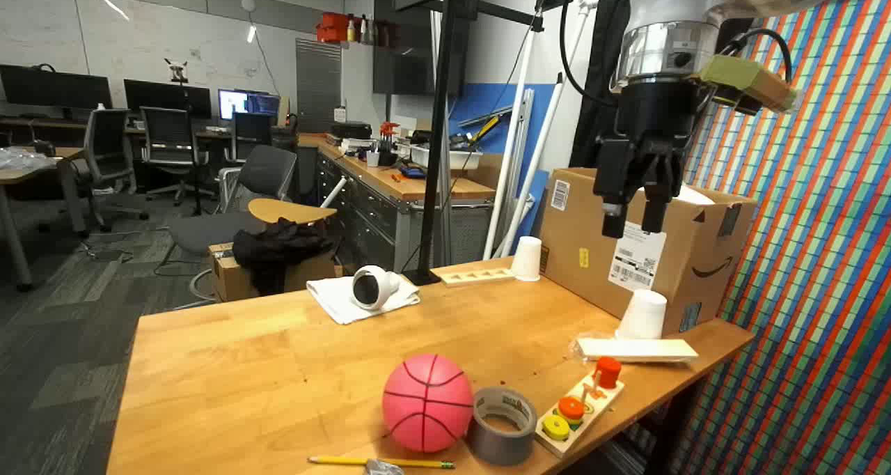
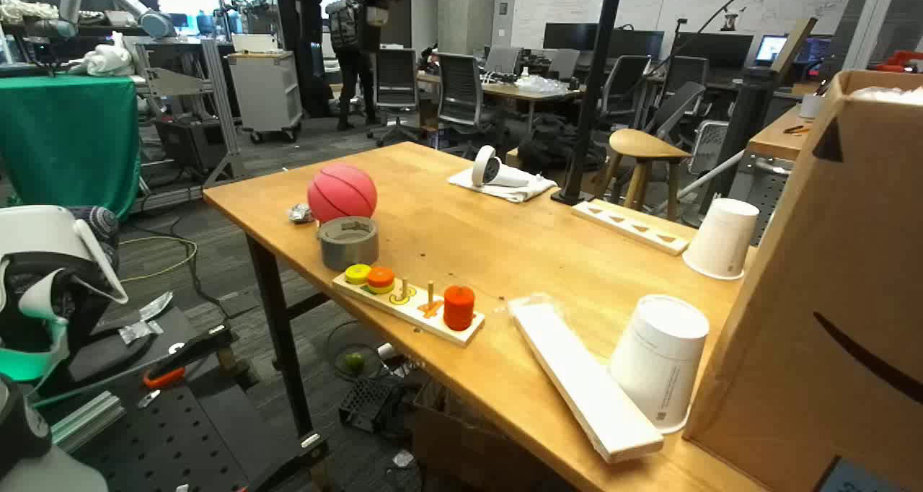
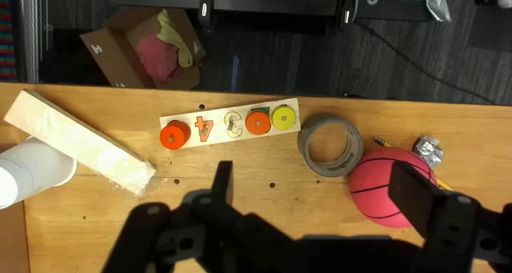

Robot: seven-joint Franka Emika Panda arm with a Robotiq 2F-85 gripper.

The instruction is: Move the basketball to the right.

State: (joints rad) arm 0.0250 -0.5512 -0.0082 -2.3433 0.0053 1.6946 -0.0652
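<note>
One Robotiq gripper [image 1: 633, 223], jaws wide apart above one wooden table [image 1: 243, 377], one pink basketball [image 1: 427, 402] on the table just beside one grey duct-tape roll [image 1: 502, 446], one yellow pencil [image 1: 418, 464], one number-stacking toy [image 3: 218, 127], two upturned paper cups [image 1: 642, 315]

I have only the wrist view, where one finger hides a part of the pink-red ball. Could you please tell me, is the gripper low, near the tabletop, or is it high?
Observer: High. In an exterior view, the gripper hangs well above the tabletop where the ball rests.
Operator: Thank you. Does something lie on the tabletop outside my picture?
Observer: Yes, in both exterior views a white device lies on a white cloth.
Operator: I see one white cup. Is there another?
Observer: Yes, in both exterior views a second cup stands at the end of a wooden strip.
</note>
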